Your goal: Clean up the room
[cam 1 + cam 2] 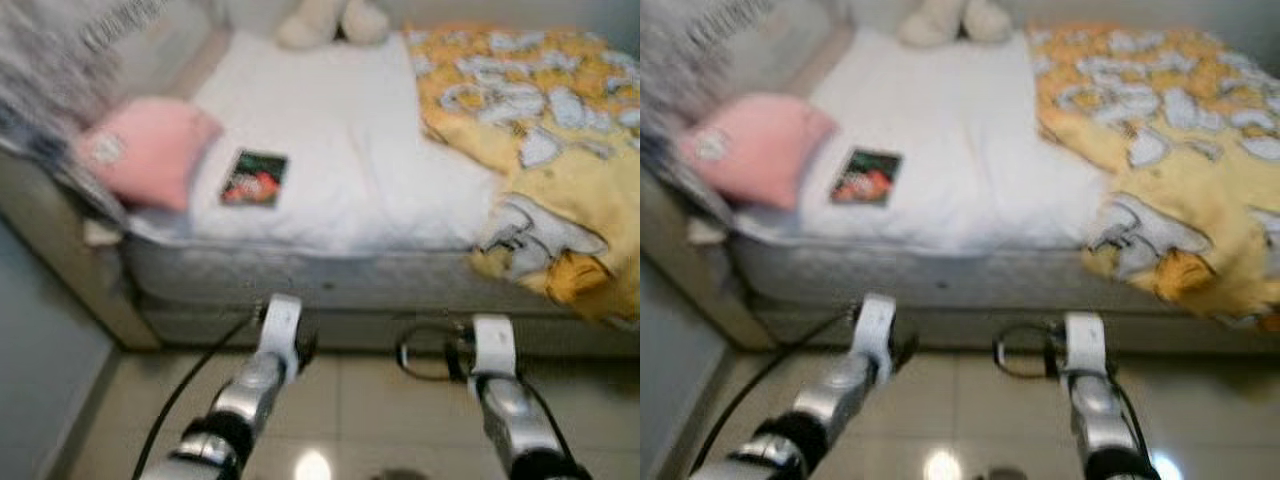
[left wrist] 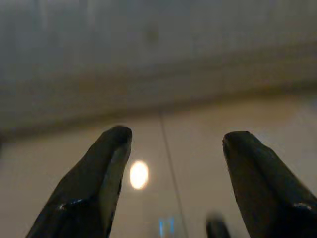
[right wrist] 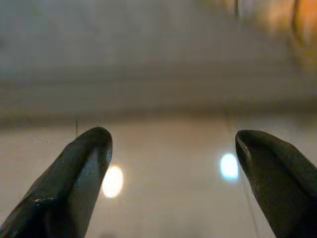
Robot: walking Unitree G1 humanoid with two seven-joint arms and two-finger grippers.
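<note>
A bed with a white sheet [image 1: 340, 150] stands in front of me, blurred. On it lie a pink pillow [image 1: 150, 150] at the left, a small dark picture book [image 1: 254, 178] beside the pillow, and a rumpled yellow patterned blanket [image 1: 540, 130] that hangs over the right front edge. A pale plush toy [image 1: 330, 20] sits at the far end. My left arm [image 1: 270, 350] and right arm [image 1: 495, 370] hang low before the bed's side. Over the tiled floor, the left gripper [image 2: 176, 136] and the right gripper [image 3: 173, 136] are both open and hold nothing.
The mattress side and bed base [image 1: 330, 290] run across just ahead of my arms. A grey headboard or wall [image 1: 50, 300] closes off the left. Glossy beige floor tiles [image 1: 380, 420] lie beneath the arms. A black cable [image 1: 190, 385] trails off my left arm.
</note>
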